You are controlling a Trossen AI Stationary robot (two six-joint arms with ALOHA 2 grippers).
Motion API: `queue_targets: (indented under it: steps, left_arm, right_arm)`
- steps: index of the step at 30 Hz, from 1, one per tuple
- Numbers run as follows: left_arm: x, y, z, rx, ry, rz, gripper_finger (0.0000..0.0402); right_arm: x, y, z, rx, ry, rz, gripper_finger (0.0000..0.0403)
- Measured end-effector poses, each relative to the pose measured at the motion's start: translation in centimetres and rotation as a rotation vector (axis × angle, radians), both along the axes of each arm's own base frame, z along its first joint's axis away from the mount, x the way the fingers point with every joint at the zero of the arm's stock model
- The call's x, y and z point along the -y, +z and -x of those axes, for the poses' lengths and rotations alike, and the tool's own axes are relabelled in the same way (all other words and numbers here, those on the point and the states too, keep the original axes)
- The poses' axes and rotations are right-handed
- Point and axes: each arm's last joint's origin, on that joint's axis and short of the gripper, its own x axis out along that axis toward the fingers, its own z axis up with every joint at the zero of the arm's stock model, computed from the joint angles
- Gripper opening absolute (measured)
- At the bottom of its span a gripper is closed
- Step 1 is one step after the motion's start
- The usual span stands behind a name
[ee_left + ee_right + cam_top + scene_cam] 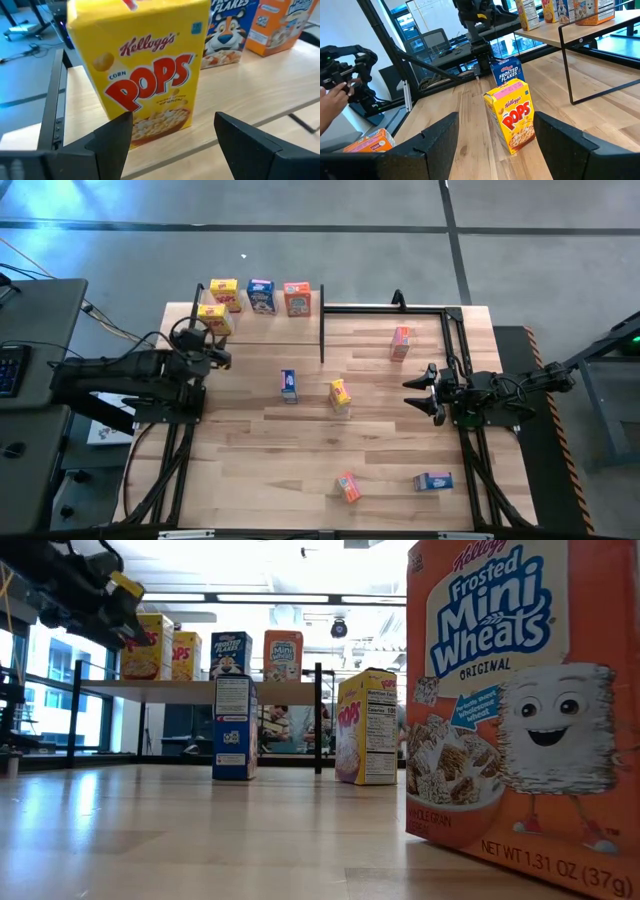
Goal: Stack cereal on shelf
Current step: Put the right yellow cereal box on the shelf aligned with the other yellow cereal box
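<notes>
Left gripper [172, 132] open, yellow Pops box [142, 70] just beyond its fingers [112, 137]; right gripper [418, 392] open, empty.

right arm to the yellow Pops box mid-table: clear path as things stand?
Probably yes. The right gripper is open and faces the yellow Pops box, which stands upright with bare table between them. The blue box is beyond it, not in the way.
</notes>
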Motion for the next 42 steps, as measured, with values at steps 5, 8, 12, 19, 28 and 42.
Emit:
queue_targets:
  steps: [5, 8, 12, 19, 28, 42]
  left_arm:
    - [0.1, 1.8, 0.8, 0.047, 0.002, 0.067, 0.0271]
    - [0.2, 3.3, 1.4, 0.075, -0.016, 0.109, 0.0271]
    - [0.3, 5.4, 2.2, 0.106, -0.042, 0.137, 0.0271]
    - [0.3, 8.5, 3.7, 0.162, -0.038, 0.125, 0.0271]
    - [0.2, 10.2, 3.7, 0.175, 0.003, 0.064, 0.0271]
    - [-0.8, 9.6, 1.2, 0.103, 0.103, 0.117, 0.0296]
  right_arm:
    - [0.0, 0.0, 0.0, 0.000, 0.000, 0.000, 0.0248]
    - [0.0, 0.0, 0.0, 0.000, 0.000, 0.000, 0.0248]
    - [0.0, 0.0, 0.0, 0.000, 0.000, 0.000, 0.0248]
    - [0.0, 0.0, 0.0, 0.000, 0.000, 0.000, 0.0248]
    - [0.0, 0.0, 0.0, 0.000, 0.000, 0.000, 0.0248]
    - [0.0, 0.0, 0.0, 0.000, 0.000, 0.000, 0.0248]
